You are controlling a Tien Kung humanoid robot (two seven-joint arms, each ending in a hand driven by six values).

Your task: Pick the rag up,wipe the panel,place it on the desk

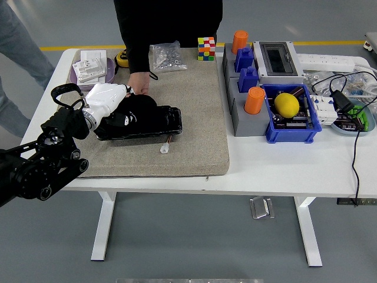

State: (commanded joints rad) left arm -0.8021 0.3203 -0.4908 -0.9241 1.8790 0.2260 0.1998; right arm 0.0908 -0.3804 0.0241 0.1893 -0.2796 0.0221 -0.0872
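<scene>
A: What does the robot's left arm [41, 168] look like, there at the lower left of the frame?

B: Black and bulky, built of round joint housings with small silvery screws, and a black cable loops above the wrist. The forearm is black. The left hand [131, 112] is glossy white.

A: And the person [168, 26] at the top centre?

B: A black long-sleeved top. Another person [20, 41] at the upper left wears blue jeans.
</scene>
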